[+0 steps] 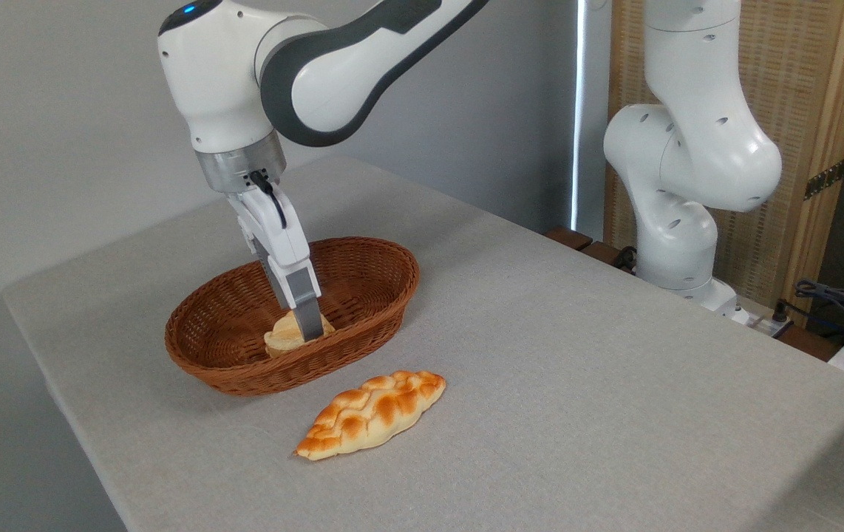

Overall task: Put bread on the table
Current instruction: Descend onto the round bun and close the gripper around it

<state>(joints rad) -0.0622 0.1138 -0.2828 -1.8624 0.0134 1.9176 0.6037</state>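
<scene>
Bread [285,336], a small pale cream bun with a tan edge, sits inside the wicker basket [363,284] at centre left of the frame. The gripper [308,330] reaches down into the basket with a grey finger against the bun; whether it is clamped on it cannot be told. A braided golden loaf [372,412] lies on the grey table [577,355], just in front of the basket.

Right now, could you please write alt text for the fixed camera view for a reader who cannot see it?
A white robot arm reaches down into a brown wicker basket, its pincer at a small pale bun inside. A long braided loaf lies on the grey table just in front of the basket. Whether the pincer grips the bun cannot be told.
</scene>
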